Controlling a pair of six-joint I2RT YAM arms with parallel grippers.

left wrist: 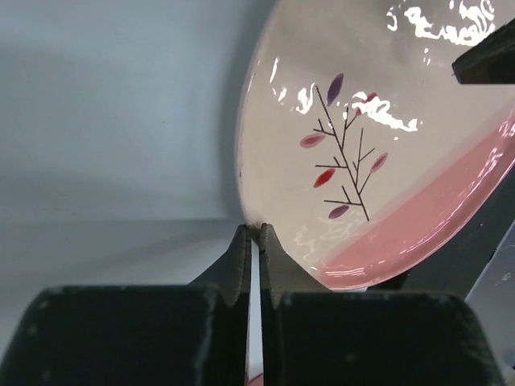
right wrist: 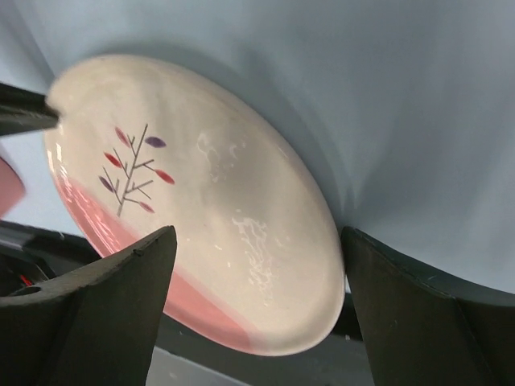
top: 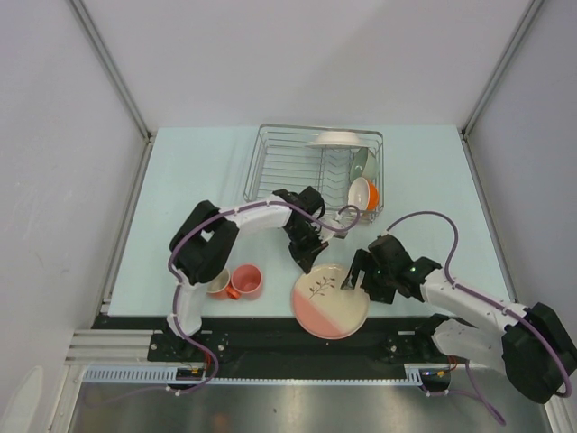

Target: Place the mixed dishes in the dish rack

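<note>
Pink-and-cream plate (top: pixel 330 302) lies at the near edge of the counter (top: pixel 180 189), short of the rack (top: pixel 270 144). Left claw (left wrist: pixel 251 232) is closed at its rim; an actual pinch cannot be confirmed. Right claw (top: pixel 354 278) stands open astride the opposite edge. Risk: the glazed rim slips on lifting, dropping the plate.

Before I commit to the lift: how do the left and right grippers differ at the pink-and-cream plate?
The left gripper is shut, tips against the pink-and-cream plate rim; the right gripper is open wide, the plate showing between its fingers. The left gripper is at the far-left rim, the right gripper at the far-right. Both work the same plate, not yet in the dish rack.
</note>
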